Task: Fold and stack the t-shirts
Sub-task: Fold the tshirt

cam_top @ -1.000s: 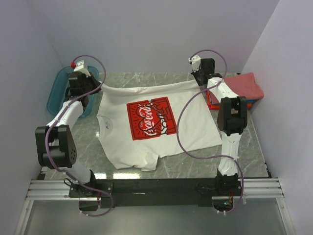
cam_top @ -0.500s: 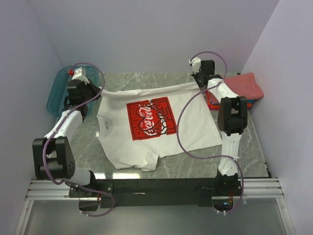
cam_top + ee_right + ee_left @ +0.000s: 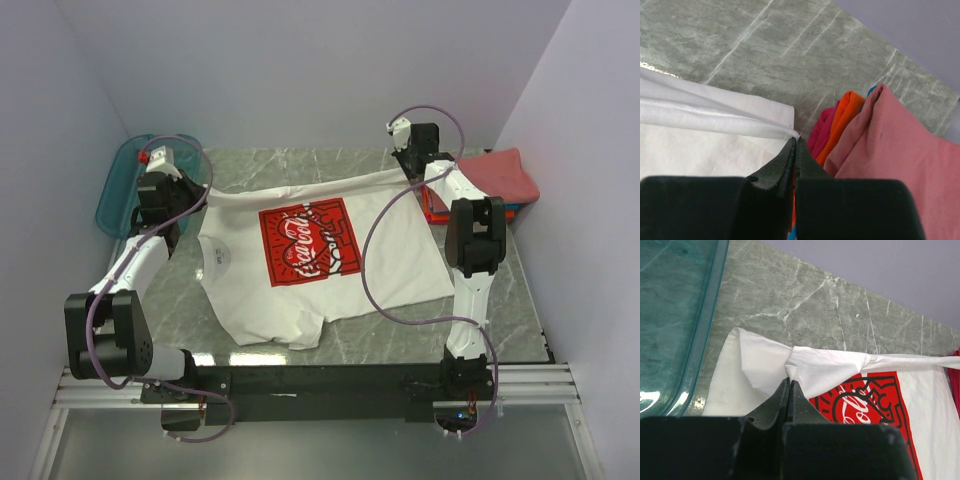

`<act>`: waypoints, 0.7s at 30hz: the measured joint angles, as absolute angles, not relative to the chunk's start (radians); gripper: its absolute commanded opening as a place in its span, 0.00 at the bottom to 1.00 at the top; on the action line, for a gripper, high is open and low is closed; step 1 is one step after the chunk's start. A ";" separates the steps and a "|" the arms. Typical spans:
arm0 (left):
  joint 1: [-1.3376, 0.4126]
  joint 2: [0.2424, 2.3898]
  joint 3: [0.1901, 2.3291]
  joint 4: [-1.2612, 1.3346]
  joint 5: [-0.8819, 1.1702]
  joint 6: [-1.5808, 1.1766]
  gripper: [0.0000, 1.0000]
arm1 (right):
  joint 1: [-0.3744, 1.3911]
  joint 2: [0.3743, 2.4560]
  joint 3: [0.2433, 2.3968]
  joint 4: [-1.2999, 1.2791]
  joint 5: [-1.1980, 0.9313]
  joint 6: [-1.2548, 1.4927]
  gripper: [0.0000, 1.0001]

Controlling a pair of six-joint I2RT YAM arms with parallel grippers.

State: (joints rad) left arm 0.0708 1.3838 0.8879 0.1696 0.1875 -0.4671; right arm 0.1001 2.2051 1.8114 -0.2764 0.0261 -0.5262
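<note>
The tee is white with a red print; the stack is coral and orange.

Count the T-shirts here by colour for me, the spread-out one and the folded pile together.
White tee: 1
Coral-pink tee: 1
Orange tee: 1
Blue tee: 1
Magenta tee: 1
Total: 5 visible.

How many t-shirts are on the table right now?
5 visible: the white tee spread mid-table; the coral-red tee, orange tee, blue tee and magenta tee folded in a stack at the far right. Others may be hidden within that stack.
</note>
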 measured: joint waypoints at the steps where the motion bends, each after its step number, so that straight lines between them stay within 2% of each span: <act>1: 0.071 1.382 0.886 0.171 0.187 -0.469 0.00 | 0.100 2.205 1.811 -0.276 0.027 -0.527 0.00; 21: 0.071 1.327 0.796 0.181 0.197 -0.499 0.00 | 0.100 2.205 1.811 -0.280 0.034 -0.544 0.00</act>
